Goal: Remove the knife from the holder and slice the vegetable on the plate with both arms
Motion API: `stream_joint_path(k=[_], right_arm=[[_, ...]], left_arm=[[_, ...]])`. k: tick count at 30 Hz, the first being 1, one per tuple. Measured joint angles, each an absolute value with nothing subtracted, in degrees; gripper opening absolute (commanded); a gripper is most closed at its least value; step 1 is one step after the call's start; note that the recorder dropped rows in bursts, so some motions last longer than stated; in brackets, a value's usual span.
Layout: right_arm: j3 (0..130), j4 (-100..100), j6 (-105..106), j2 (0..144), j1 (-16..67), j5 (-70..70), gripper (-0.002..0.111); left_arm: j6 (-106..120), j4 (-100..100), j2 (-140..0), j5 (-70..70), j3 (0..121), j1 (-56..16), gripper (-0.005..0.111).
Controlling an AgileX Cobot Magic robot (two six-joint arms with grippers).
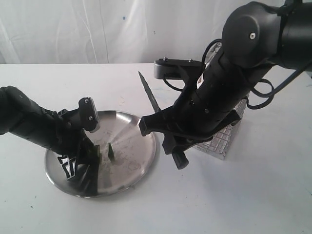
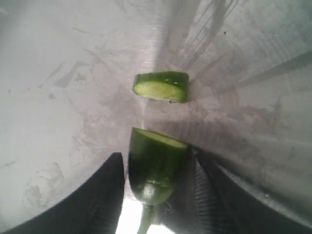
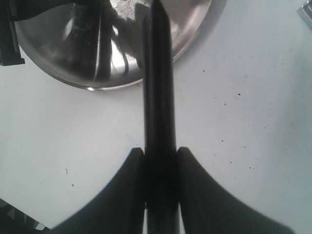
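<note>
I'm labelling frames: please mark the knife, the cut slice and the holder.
knife (image 1: 147, 91): exterior view, middle of the blade.
cut slice (image 2: 161, 86): left wrist view, pale cut face.
holder (image 1: 222, 141): exterior view, wire wall below the arm.

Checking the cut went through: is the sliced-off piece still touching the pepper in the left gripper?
Apart. The left wrist view shows bare plate between the slice and the held pepper.
</note>
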State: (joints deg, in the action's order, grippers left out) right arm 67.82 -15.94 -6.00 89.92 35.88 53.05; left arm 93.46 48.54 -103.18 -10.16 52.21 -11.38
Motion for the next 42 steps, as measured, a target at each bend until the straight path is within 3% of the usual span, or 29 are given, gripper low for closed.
stream_joint_path(k=[8, 20, 23, 26, 27, 36, 42], right_arm=[[67.8, -15.9, -6.0, 89.9, 35.9, 52.9, 0.0], [67.8, -15.9, -6.4, 89.9, 35.9, 50.0, 0.0], [67.8, -16.5, -7.5, 89.9, 35.9, 48.8, 0.0], [67.8, -17.8, -8.3, 90.0, 36.3, 48.1, 0.0], [67.8, -18.1, -8.9, 90.3, 36.8, 47.5, 0.0], [69.9, -20.7, -16.4, 99.2, 49.4, 41.5, 0.0], [73.0, -20.5, -22.4, 104.8, 53.5, 40.0, 0.0]], left_arm=[[92.8, 48.5, -102.8, -10.0, 52.2, -11.4, 0.066], [85.8, 48.5, -92.4, -9.0, 52.2, -11.0, 0.065], [79.3, 48.5, -88.4, -9.0, 52.2, -8.9, 0.047], [74.7, 48.5, -85.2, -7.9, 52.2, -4.7, 0.006], [73.3, 48.5, -84.6, -7.1, 52.2, -3.0, 0.001], [47.3, 49.9, -88.5, -11.4, 52.2, 10.1, 0.0], [43.3, 49.9, -92.8, -18.8, 52.2, 11.1, 0.0]])
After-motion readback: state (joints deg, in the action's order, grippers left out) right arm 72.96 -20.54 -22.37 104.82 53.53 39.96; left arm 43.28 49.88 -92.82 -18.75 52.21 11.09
